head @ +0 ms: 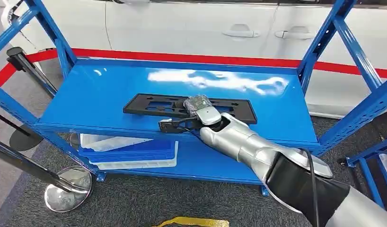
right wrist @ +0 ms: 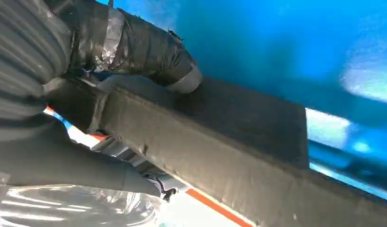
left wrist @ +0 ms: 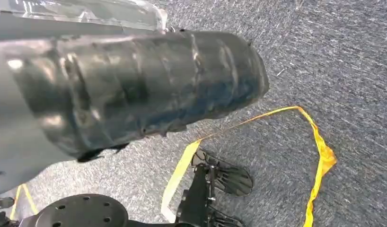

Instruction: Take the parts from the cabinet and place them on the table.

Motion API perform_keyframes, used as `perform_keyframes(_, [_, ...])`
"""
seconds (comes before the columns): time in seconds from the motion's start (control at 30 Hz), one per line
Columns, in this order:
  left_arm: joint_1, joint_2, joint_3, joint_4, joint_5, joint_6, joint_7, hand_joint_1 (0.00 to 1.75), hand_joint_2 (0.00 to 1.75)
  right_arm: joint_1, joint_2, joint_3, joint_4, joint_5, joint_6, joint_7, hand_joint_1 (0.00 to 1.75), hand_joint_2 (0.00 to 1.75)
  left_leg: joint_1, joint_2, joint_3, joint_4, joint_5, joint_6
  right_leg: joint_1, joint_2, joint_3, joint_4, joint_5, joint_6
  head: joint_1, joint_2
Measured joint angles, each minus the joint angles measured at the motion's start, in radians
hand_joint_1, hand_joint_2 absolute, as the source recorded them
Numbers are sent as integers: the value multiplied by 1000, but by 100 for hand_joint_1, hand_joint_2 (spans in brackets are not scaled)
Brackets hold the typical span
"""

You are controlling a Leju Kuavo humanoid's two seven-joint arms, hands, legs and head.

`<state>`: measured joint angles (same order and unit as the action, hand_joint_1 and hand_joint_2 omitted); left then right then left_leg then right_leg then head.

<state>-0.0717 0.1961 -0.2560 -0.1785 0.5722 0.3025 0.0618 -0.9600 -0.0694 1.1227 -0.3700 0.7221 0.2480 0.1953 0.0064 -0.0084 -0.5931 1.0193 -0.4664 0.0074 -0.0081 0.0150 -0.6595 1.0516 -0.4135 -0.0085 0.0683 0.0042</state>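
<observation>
A flat black plastic frame part (head: pixel 149 105) lies along the upper blue cabinet shelf (head: pixel 97 90), near its front edge. My right hand (head: pixel 201 113) reaches in from the right and grips the part's near long edge. In the right wrist view the taped thumb (right wrist: pixel 149 52) presses on the top of the part (right wrist: pixel 248 142), and dark fingers (right wrist: pixel 87 165) curl beneath it. I cannot tell whether the part has lifted off the shelf. My left hand (left wrist: pixel 111 90) hangs low over the grey carpet, and its fingers are hidden.
Blue cabinet uprights (head: pixel 324 42) stand on both sides of the shelf. Blue and white trays (head: pixel 130 151) sit on the lower shelf. A white car (head: pixel 206 23) is parked behind. A chrome stanchion base (head: pixel 68 189) and yellow tape (head: pixel 191 221) lie on the floor.
</observation>
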Motion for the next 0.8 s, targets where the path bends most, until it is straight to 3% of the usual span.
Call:
perform_keyframes(0.2, [0,0,0,0,0,-2,0,0,0,0,0,-4,0,4,-7,-3,175,175,0,0,0,0,0,-1,0,0,1,-1,0,-1,0,0])
perform_keyframes(0.27, [0,0,0,0,2,-3,-6,0,0,0,0,-4,0,36,-46,-21,175,175,0,0,0,0,0,-1,0,0,1,-2,1,-1,0,0])
perform_keyframes(0.3, [0,0,0,0,3,-4,-8,0,175,1,0,-4,0,51,-70,-34,175,175,0,0,0,0,0,-1,0,0,1,-2,1,-1,0,0])
perform_keyframes(0.43, [0,0,0,0,5,-6,-27,0,175,-16,0,-1,-28,145,-194,-89,175,175,0,0,-1,0,0,-1,0,0,1,-1,1,-1,0,0])
perform_keyframes(0.53, [0,0,-1,0,6,-12,-39,0,175,-49,4,2,-81,216,-224,-118,175,175,0,0,-1,0,0,-1,0,0,1,-1,1,-1,0,0])
perform_keyframes(0.67, [0,-1,-2,0,14,-11,-51,0,175,-95,21,9,-198,287,-156,-129,175,175,1,0,-3,-1,1,-3,0,-1,0,-1,1,-2,0,0])
perform_keyframes(0.8, [-1,-4,-3,0,26,-1,-66,0,175,-222,48,37,-429,355,-18,-134,175,175,1,2,-6,-1,3,-5,1,2,-7,-1,4,-5,0,0])
